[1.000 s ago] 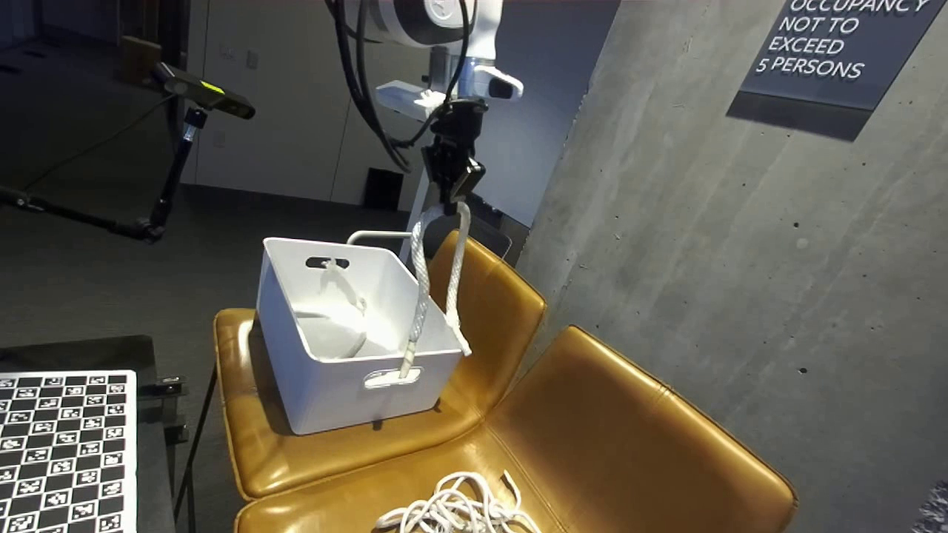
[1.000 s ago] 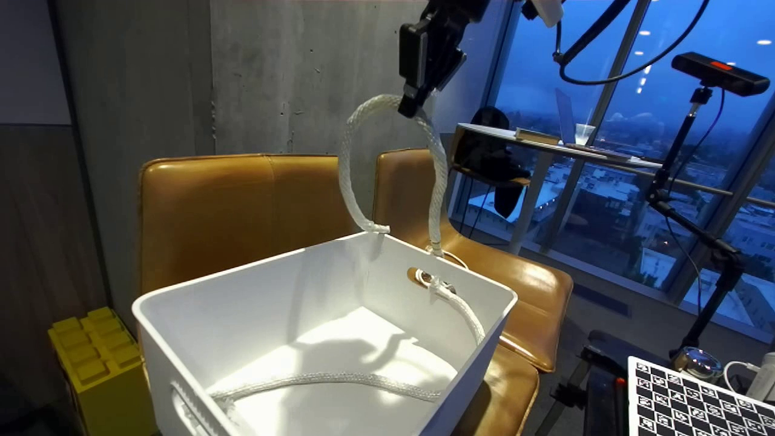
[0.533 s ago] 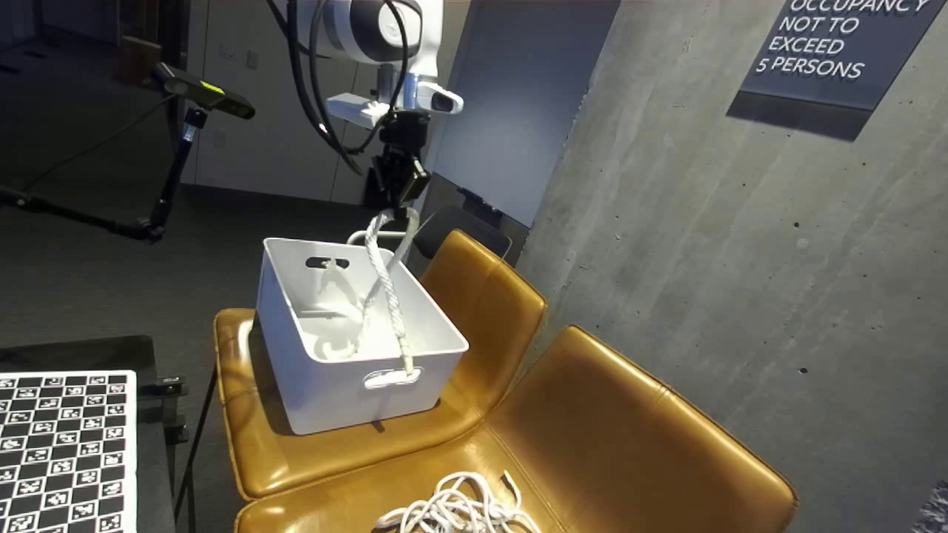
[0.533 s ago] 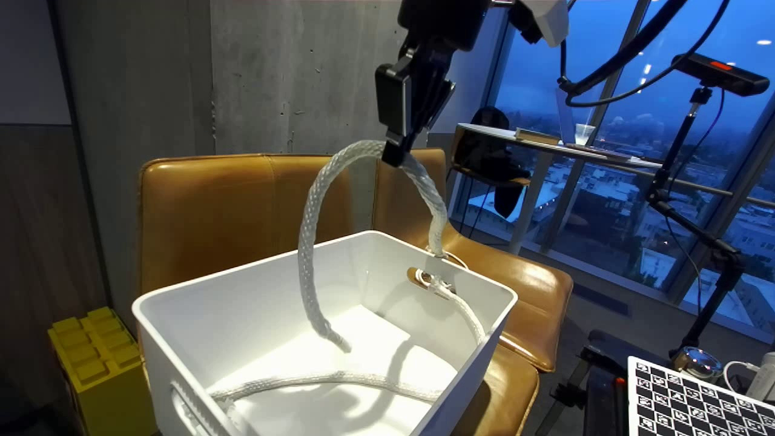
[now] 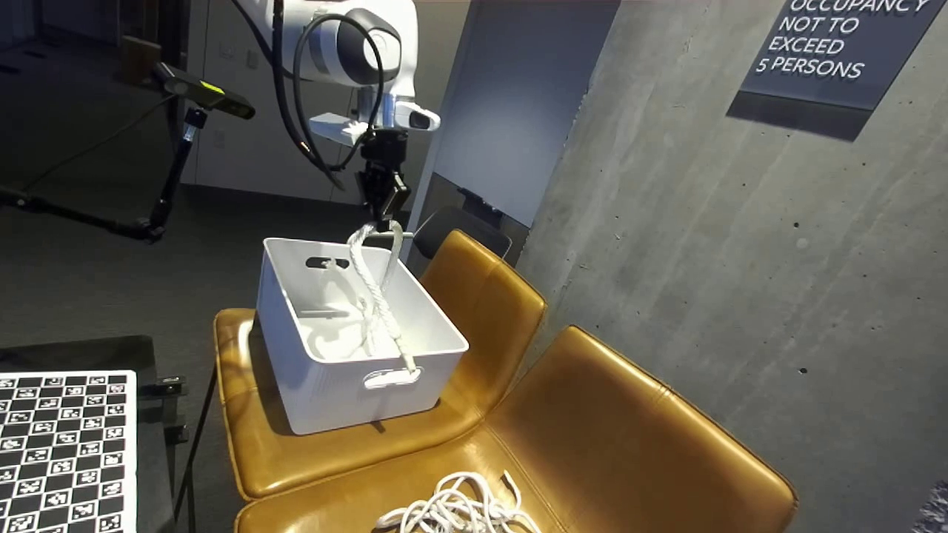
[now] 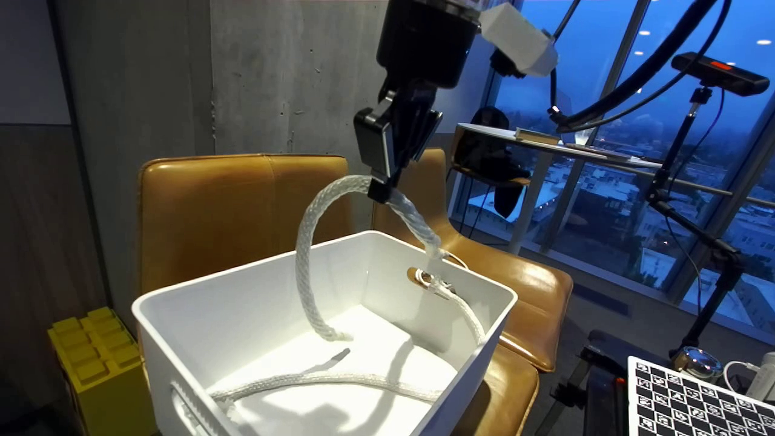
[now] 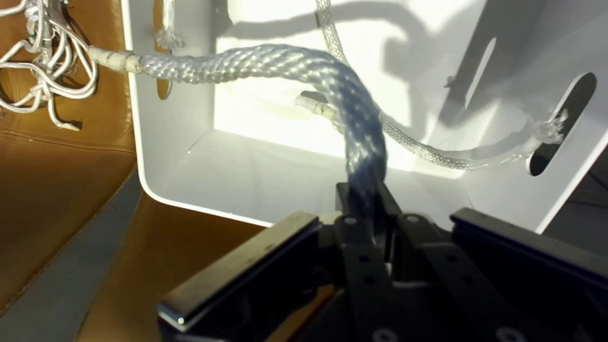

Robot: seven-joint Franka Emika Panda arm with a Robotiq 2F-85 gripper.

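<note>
My gripper (image 5: 384, 224) is shut on a thick white braided rope (image 6: 307, 254) near its middle, above the white bin (image 5: 370, 403). The rope arches down on both sides of the fingers. In the wrist view, one taped end of the held rope (image 7: 285, 61) reaches out past the bin's rim, and its other end hangs inside, just over the bin floor. A thinner white rope (image 6: 339, 378) lies across the bottom of the bin (image 6: 260, 290) and runs up to the oval handle openings. In the wrist view the fingertips of my gripper (image 7: 366, 197) pinch the rope from either side.
The bin stands on a tan leather chair (image 5: 255, 459); a second chair (image 5: 637, 429) beside it carries a heap of thin white cord (image 5: 463, 507). A concrete wall (image 5: 726, 244) rises behind. Near the chairs are a checkered board (image 5: 67, 451), a camera on a stand (image 5: 204, 92) and a yellow block (image 6: 100, 369).
My gripper has come down and over the bin, still holding the rope. The rope's free end, earlier outside the rim by the chair back, now hangs within the bin.
</note>
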